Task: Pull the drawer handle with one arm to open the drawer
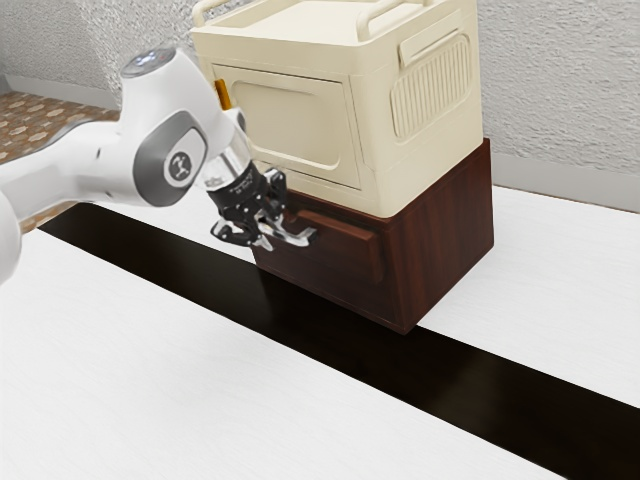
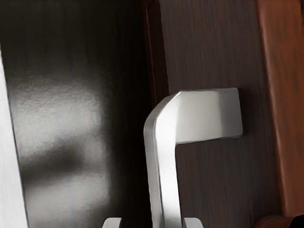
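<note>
The handle (image 2: pixel 166 175) stands out from the drawer front (image 1: pixel 345 275), its bar between the fingertips of the gripper (image 2: pixel 153 223), long axis crosswise to their opening. The gripper is open, gripping nothing; the bar lies off-centre, nearer one finger. Close on the bar before pulling away from the front.

A white tabletop (image 1: pixel 170 370) is spreading out below, and a glossy, near-black band (image 1: pixel 330 330) is running slantwise across it from its edge at the exterior view's left, catching a pale sheen. A reddish-brown wooden cabinet (image 1: pixel 450 240) is standing between that band and the tabletop's far edge, its nearest bottom corner meeting the band.
</note>
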`<action>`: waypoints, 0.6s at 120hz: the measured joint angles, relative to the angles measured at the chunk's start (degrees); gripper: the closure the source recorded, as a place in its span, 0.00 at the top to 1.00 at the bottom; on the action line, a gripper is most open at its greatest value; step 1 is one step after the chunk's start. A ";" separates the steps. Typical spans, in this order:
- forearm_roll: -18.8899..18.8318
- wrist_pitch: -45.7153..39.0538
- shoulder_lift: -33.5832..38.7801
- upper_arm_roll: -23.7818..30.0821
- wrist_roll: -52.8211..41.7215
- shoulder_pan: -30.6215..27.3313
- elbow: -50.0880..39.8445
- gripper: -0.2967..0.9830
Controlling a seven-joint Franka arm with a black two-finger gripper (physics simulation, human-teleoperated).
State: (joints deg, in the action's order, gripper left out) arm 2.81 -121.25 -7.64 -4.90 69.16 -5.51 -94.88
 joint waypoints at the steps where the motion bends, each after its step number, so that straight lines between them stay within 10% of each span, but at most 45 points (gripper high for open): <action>1: 0.00 0.00 0.03 0.00 0.00 -0.03 -0.07 0.30; 72: -0.16 0.00 5.48 -0.06 0.05 -0.79 -6.80 0.28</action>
State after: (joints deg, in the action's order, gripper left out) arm 2.64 -121.26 -2.17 -4.96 69.21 -6.30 -101.68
